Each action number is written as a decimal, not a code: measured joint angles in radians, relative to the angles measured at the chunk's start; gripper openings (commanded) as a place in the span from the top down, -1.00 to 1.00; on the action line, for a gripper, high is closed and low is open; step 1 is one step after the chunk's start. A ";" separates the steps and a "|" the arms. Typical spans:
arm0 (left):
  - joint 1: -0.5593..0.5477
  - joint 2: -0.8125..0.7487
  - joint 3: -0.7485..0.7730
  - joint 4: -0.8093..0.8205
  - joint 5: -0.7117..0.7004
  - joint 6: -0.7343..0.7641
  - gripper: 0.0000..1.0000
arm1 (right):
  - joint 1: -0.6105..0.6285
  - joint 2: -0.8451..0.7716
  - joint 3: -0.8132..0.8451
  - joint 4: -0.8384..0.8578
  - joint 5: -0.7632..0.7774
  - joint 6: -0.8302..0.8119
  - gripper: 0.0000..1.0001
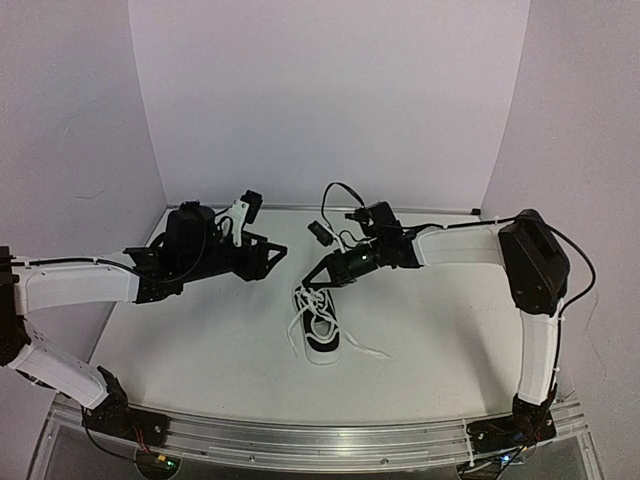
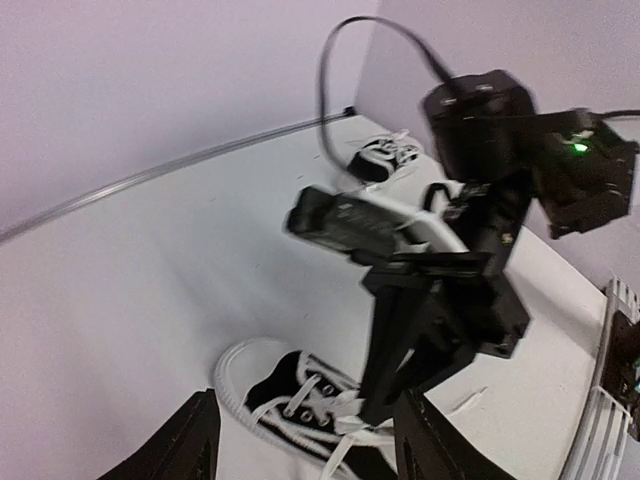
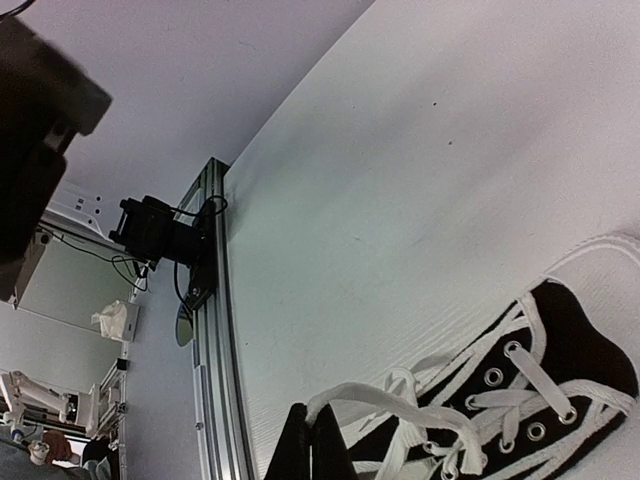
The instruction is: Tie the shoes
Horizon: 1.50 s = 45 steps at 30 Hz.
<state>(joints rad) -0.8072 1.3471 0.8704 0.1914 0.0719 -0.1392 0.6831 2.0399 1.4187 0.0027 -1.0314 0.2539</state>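
One black sneaker (image 1: 322, 330) with a white sole is seen on the white table (image 1: 200, 340), at the centre of the top view and slightly below the middle. Its loose white laces (image 1: 300, 305) are spread over the surface around it. The right gripper (image 1: 310, 279) is held just above the upper end of this shoe. In the right wrist view its fingers (image 3: 298, 450) are pressed together at the bottom edge. A white lace strand (image 3: 350, 398) emerges right at their tips and appears to be pinched there. The left gripper (image 1: 272, 258) is raised to the left of the shoe, clear of it. In the left wrist view its fingers (image 2: 190, 445) are set wide apart with nothing held between them. A second sneaker (image 2: 383, 157) is visible in the upper middle of the left wrist view, near the back wall and well apart from the first.
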 measured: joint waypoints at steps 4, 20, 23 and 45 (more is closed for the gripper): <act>0.051 -0.020 -0.101 -0.030 -0.057 -0.085 -0.21 | 0.039 0.046 0.043 -0.004 0.006 0.008 1.00; 0.060 0.011 -0.122 -0.096 -0.037 -0.144 -0.27 | 0.084 0.051 0.126 -0.205 0.142 -0.083 -0.05; 0.060 0.047 -0.090 -0.098 -0.002 -0.129 -0.29 | 0.061 -0.026 0.092 -0.232 0.155 -0.103 -0.09; 0.060 0.357 0.093 -0.141 0.251 0.013 -0.18 | -0.064 0.044 0.089 -0.312 0.138 -0.223 0.31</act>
<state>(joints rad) -0.7467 1.7041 0.9637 0.0500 0.3229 -0.1261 0.6186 2.0843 1.5080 -0.3088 -0.8930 0.0308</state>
